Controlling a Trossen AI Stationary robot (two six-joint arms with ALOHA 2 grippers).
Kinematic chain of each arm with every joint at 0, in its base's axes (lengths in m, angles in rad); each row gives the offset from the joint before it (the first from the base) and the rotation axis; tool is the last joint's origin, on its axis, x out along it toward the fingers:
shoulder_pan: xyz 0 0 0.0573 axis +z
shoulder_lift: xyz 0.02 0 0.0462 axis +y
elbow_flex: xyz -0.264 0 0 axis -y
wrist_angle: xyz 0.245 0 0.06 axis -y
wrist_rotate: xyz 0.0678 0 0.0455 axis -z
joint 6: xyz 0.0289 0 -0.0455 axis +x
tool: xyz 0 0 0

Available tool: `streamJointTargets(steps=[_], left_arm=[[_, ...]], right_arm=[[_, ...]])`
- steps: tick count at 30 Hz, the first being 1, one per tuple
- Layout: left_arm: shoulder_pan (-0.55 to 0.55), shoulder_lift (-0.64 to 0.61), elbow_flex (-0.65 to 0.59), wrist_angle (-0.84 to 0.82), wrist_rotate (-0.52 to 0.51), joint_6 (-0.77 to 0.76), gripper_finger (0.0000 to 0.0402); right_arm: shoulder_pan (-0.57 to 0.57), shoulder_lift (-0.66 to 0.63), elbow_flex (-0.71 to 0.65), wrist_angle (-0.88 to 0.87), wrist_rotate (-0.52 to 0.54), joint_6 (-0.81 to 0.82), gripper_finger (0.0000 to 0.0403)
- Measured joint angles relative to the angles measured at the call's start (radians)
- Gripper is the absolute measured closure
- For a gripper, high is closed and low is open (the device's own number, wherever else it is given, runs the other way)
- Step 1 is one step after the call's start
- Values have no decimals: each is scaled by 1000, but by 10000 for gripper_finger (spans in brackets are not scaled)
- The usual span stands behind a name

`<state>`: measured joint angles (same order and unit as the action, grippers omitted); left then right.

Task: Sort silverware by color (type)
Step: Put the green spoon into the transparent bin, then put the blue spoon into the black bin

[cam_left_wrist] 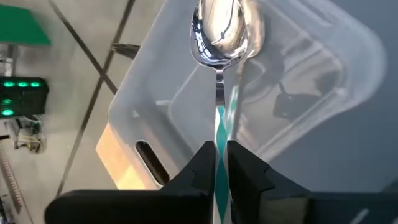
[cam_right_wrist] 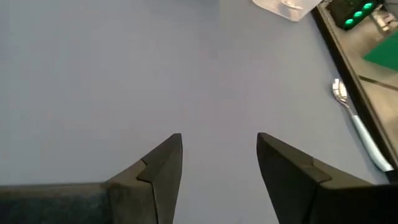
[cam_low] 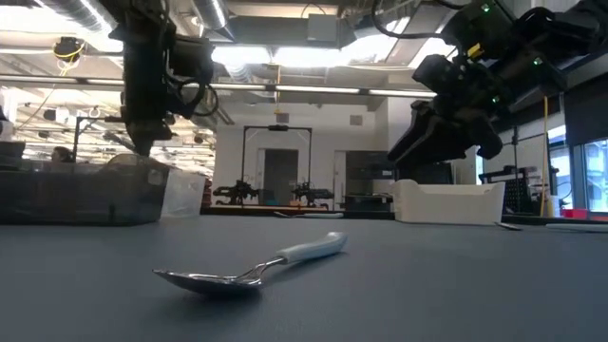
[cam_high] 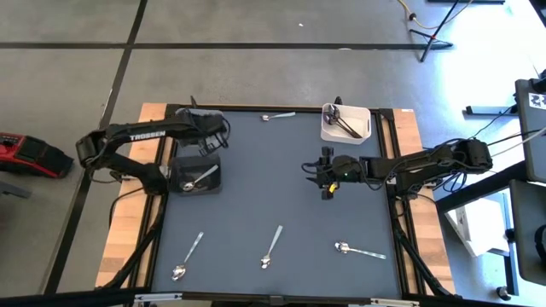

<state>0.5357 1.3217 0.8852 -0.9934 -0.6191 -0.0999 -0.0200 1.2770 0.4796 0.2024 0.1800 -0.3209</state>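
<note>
The left gripper (cam_left_wrist: 221, 163) fingers pinch a spoon (cam_left_wrist: 219, 37) by its handle above the clear bin (cam_high: 194, 175) (near the counter's (cam_high: 281, 196) left edge). The right gripper (cam_right_wrist: 219, 163) hovers mid-counter, fingers spread.

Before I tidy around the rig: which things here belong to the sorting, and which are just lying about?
Belongs to the job:
- spoon held in left gripper, over the clear bin
- loose spoons on the mat
- white bin

Lying about:
- red tool on the floor

Spoon (cam_low: 249, 269) lies on table (cam_low: 456, 285).
</note>
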Motion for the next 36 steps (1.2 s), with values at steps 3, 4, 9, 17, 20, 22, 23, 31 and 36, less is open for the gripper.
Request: streamJointTargets(steps=[3,4,9,17,20,22,23,31,36], left_arm=[[54,2,0,87,73,188,373],[65,1,0,110,87,243,372],[101,2,0,202,111,416,371],[148,2,0,232,115,418,370],[154,2,0,234,112,406,370],[154,2,0,236,115,382,370],[154,2,0,241,121,379,370],[174,2,0,243,120,336,331],[185,2,0,245,117,304,292]], right_arm=[[0,0,0,-2,-16,1,205],[0,0,0,-2,-15,1,205],[0,0,0,-30,-15,1,205],[0,0,0,-40,-16,2,205],[0,0,0,-41,-15,11,205],[0,0,0,-40,-15,13,205],[0,0,0,-40,-15,14,205],[0,0,0,-40,-14,14,205],[0,0,0,-40,-14,14,205]])
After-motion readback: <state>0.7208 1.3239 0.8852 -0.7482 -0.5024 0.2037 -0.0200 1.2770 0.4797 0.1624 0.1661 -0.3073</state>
